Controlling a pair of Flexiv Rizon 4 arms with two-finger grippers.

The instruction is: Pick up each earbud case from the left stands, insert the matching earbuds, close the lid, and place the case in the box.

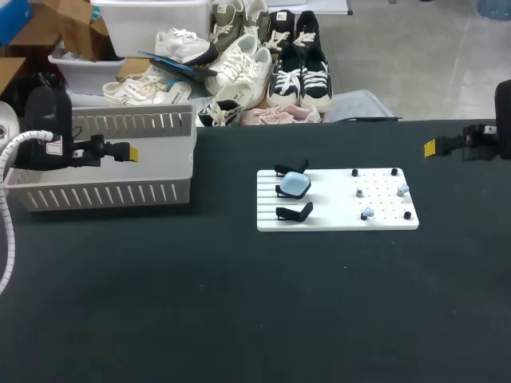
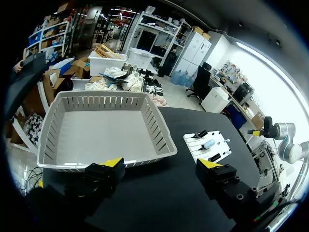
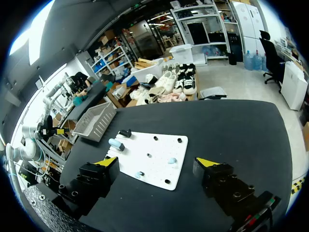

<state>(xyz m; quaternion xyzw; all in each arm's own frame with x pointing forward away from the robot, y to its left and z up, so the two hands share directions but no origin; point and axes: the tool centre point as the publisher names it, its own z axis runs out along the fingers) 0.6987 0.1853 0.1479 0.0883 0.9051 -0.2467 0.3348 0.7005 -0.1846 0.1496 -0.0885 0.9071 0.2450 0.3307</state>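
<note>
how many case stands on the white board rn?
3, in a column at the board's left end: far stand empty, middle stand holding the blue case, near stand empty. None looks hidden.

Bright, even light from overhead, with faint shadows on the black table [image 1: 239, 319].

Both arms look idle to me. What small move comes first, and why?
Probably the left gripper should head toward the blue case on the middle stand: both it and the right gripper hang open, holding nothing, apart from the white board.
</note>
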